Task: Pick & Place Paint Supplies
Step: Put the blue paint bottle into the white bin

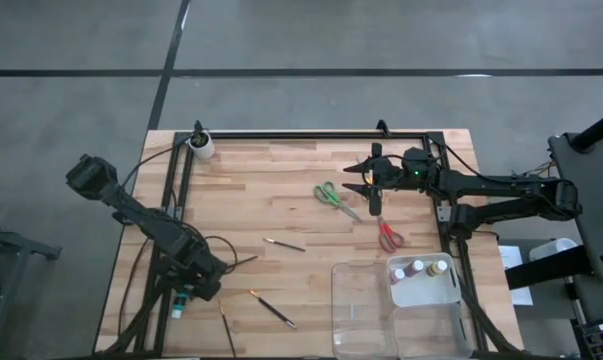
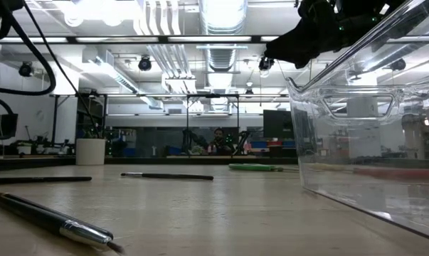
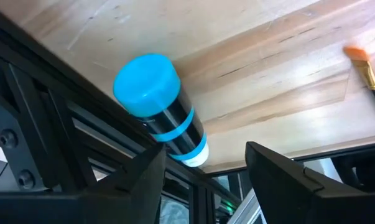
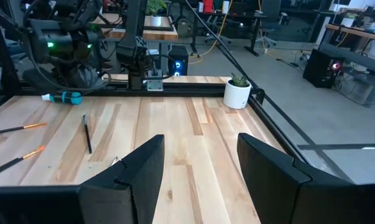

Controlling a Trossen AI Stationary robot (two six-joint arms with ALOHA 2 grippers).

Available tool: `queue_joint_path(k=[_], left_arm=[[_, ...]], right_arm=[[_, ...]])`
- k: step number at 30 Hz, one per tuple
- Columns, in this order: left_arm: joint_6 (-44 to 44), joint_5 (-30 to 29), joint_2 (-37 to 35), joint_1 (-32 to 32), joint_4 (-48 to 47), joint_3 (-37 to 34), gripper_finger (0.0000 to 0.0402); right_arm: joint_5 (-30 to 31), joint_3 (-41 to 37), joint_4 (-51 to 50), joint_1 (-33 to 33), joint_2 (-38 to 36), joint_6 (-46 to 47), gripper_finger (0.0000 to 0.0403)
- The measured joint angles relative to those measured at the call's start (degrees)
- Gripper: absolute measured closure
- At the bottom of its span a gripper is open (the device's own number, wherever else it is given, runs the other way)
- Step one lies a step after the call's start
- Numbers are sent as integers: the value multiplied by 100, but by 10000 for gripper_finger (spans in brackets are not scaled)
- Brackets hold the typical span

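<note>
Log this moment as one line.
left gripper: open by teal bottle | right gripper: open, empty | tray: three bottles

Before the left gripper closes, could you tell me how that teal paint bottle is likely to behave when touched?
The teal paint bottle lies on its side at the table's edge, so a nudge would probably roll it. Its smooth round body may slip between the left gripper's open fingers. It looks small, likely light.

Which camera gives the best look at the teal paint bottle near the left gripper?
The left wrist view: the teal paint bottle lies on its side at the table's edge, close ahead of the open left gripper. The high view shows it small; the right wrist view shows it far off; the low view misses it.
</note>
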Motion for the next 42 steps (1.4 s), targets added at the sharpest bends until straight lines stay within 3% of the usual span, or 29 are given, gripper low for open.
queue_joint_path(k=[18, 26, 42], left_arm=[[411, 70, 4, 4, -45, 0, 179], [366, 37, 20, 1, -435, -2, 179], [201, -168, 315, -72, -262, -7, 179]], right_arm=[[0, 0, 0, 0, -2, 0, 202], [0, 0, 1, -2, -2, 0, 202], [-2, 0, 0, 0, -2, 0, 202]])
